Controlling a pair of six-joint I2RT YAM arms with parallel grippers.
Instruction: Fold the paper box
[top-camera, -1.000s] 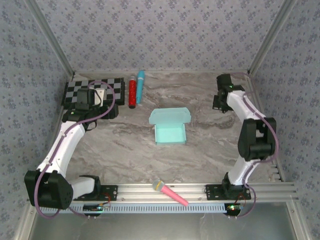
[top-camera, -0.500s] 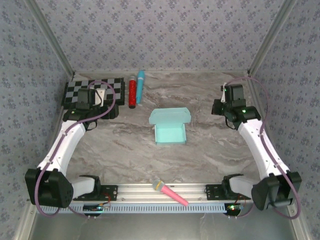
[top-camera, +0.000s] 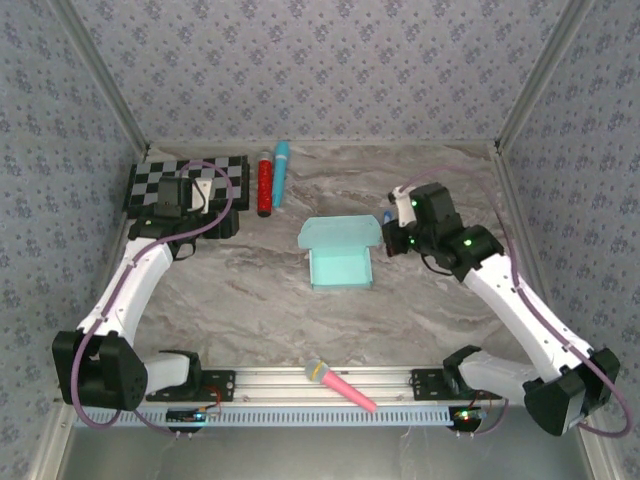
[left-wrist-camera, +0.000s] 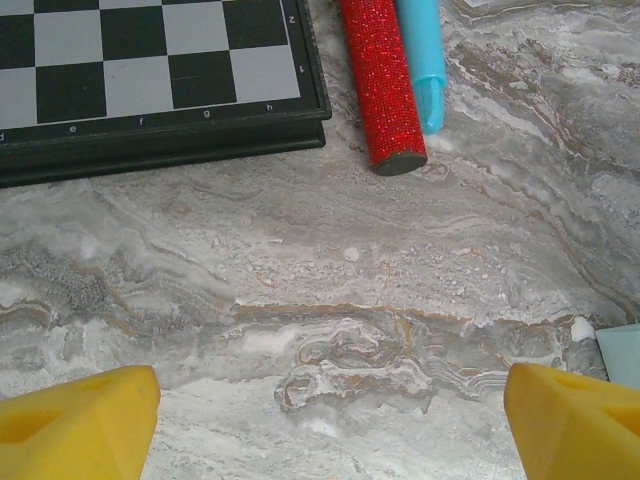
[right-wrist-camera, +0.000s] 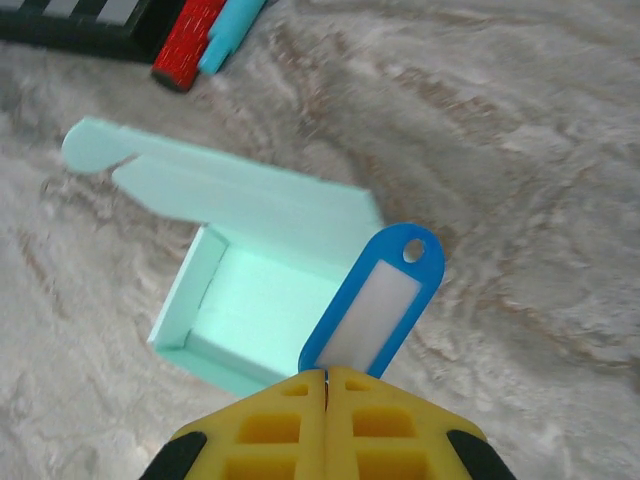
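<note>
bright, even light; right wrist view perhaps motion-blurred

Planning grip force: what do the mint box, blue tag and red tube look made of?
The paper box looks like thin matte card: crisp folds, thin flap edges. The blue tag, pinched in the right gripper, seems smooth rigid plastic with a white paper-like insert. The red tube has a glittery, grainy skin; its core cannot be told.

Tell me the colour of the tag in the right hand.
Blue key tag with a white insert; clearest in the right wrist view.
</note>
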